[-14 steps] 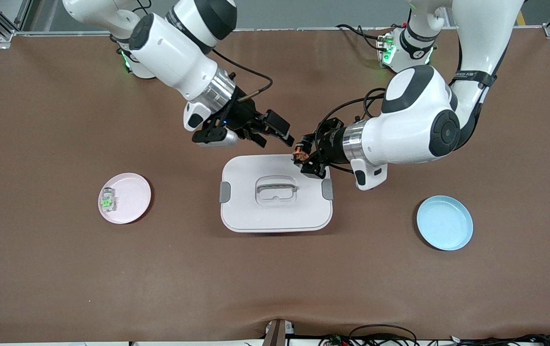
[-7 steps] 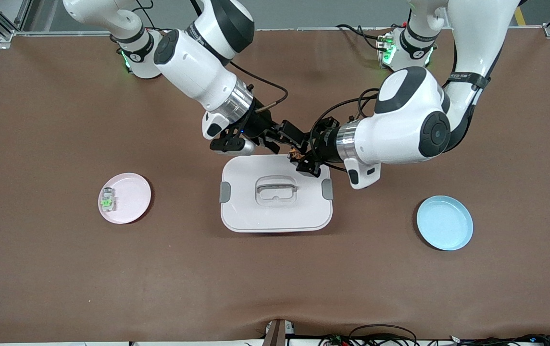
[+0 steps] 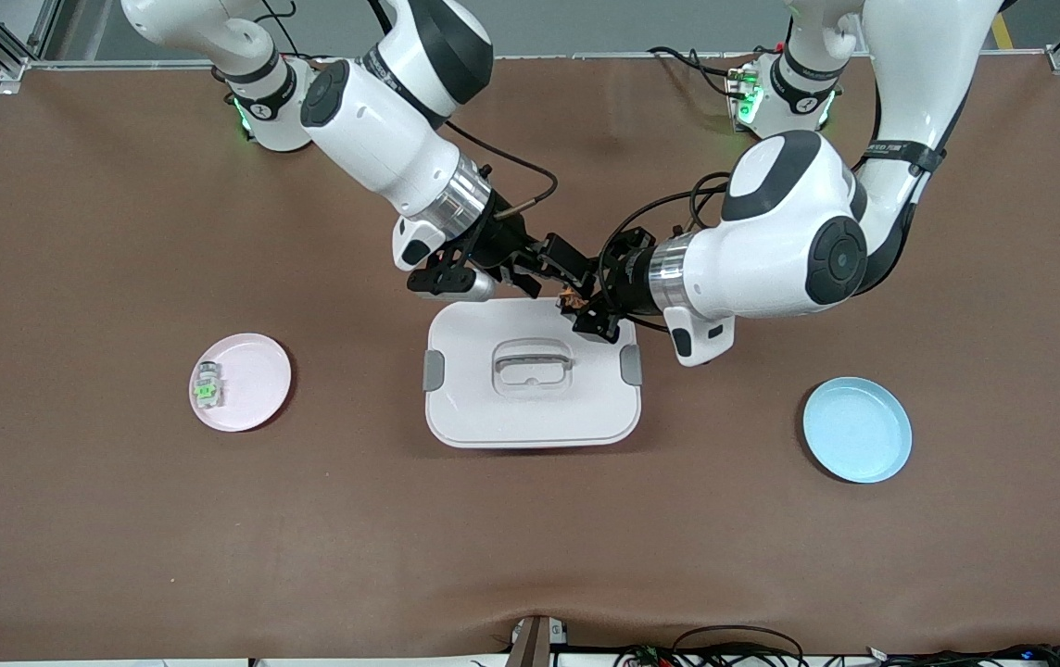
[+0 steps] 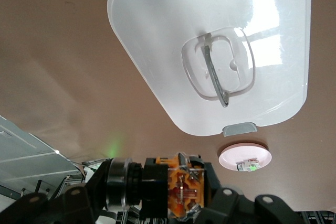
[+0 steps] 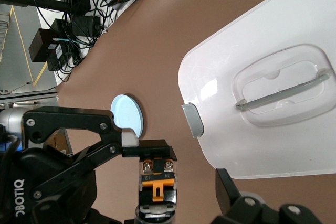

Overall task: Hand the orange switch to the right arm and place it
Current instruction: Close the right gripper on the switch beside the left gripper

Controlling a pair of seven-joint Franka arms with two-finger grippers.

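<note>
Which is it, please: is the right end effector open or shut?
Open: the right end effector has its fingers flanking the switch, with a gap showing in its wrist view.

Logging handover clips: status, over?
Left pincer shut on orange switch, over white box edge. Right pincer open beside it, no grip yet.

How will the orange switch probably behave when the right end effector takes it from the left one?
The orange switch looks rigid, a moulded block with metal terminals, so it should not bend. It is small enough to fit in the left end effector, so probably light. Its small uneven faces may let it twist when the open right end effector closes.
</note>
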